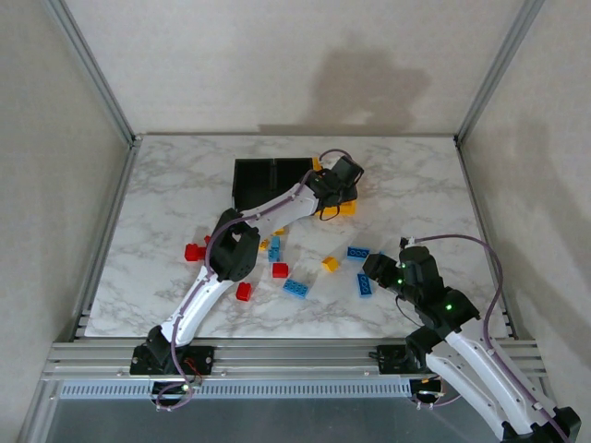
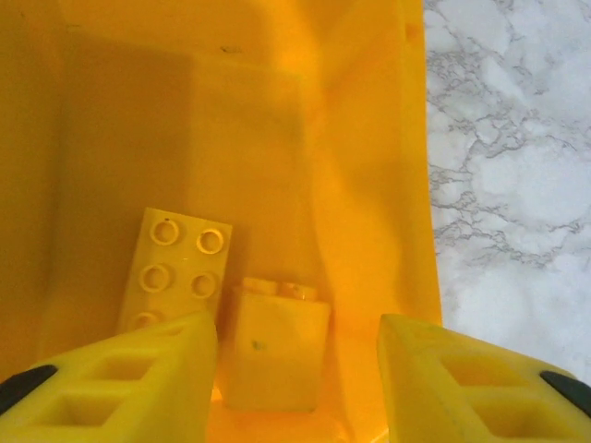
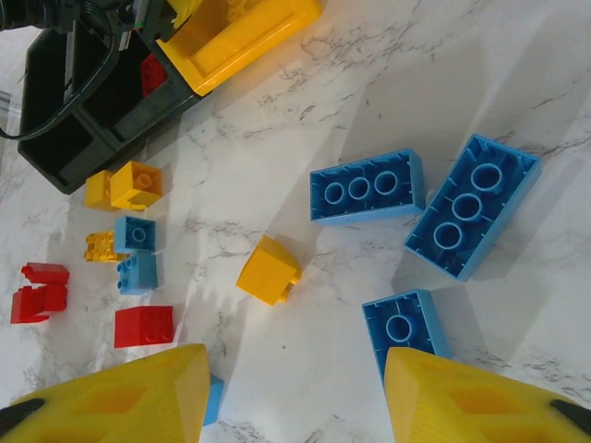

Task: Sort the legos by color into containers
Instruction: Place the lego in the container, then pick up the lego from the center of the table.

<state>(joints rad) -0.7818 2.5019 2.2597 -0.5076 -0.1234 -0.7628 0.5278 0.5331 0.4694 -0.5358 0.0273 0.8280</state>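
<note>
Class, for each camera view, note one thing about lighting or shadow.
Top external: a broad soft shadow darkens the back wall. Left wrist: the yellow bin glows orange, unevenly shaded inside. Right wrist: the blue bricks throw distinct shadows on the marble table.

We find the containers [image 1: 268,175] in a row near the table's [image 1: 166,185] far edge, about midway between its left and right edges. Inside the rightmost container [image 2: 369,138], in the left wrist view, one lego [image 2: 180,268] lies on the left and a second lego [image 2: 277,355] just to its right. The loose legos are scattered over the middle of the table, between the row and the near edge: a left group [image 1: 243,292], a right group [image 1: 358,252], and a single lego [image 1: 330,264] between them.
</note>
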